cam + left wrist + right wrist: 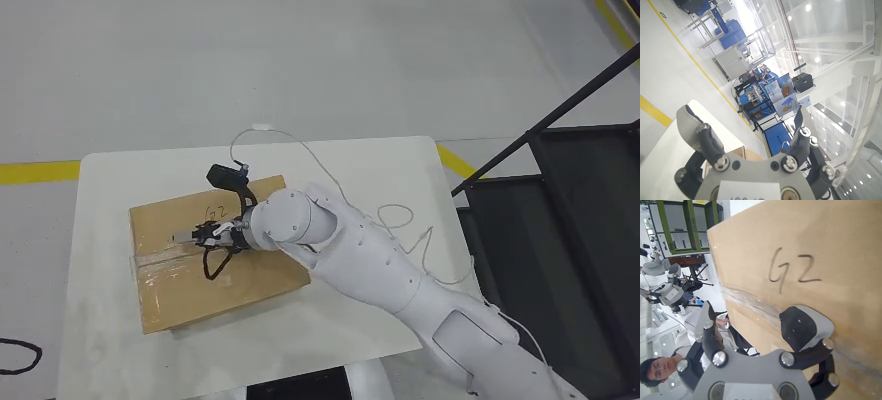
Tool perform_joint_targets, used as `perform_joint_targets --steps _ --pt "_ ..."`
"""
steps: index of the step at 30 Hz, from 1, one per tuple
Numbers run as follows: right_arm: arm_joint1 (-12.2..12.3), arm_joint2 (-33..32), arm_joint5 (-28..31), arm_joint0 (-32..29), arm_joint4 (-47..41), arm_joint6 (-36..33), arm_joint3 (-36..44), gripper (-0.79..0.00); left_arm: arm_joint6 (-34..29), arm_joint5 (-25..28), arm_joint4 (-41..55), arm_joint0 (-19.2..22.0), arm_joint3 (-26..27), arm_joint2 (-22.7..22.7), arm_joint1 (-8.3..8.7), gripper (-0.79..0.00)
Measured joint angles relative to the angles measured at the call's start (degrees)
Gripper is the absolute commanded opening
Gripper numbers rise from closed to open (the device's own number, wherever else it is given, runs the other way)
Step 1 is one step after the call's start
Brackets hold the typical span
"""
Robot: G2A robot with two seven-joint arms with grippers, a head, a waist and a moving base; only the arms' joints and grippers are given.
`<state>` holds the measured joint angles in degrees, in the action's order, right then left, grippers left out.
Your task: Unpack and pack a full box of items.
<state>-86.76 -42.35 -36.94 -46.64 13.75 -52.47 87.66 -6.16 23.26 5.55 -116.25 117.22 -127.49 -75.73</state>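
Note:
A closed cardboard box (190,285) lies on the white table (360,170), with clear tape (165,262) along its top seam and handwritten letters on the lid. My right gripper (200,238) is low over the lid near the seam. In the right wrist view the box (791,237) is close up and the right gripper (747,310) is open, one finger (800,328) beside the tape (753,302), holding nothing. My left gripper (743,109) is open and empty, pointing out into the room over a table corner (668,142), with a box (747,155) just below it.
A thin white cable (300,145) loops over the back of the table and along the arm. A dark metal frame (560,200) stands off the table's right side. Bare tabletop surrounds the box on all sides.

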Motion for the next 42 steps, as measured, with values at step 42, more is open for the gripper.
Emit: perform_joint_targets --steps 42 --pt "8.04 -34.67 34.47 -46.68 16.88 53.33 22.26 0.0 0.0 0.0 0.0 0.0 0.0 0.0 0.0 0.0"
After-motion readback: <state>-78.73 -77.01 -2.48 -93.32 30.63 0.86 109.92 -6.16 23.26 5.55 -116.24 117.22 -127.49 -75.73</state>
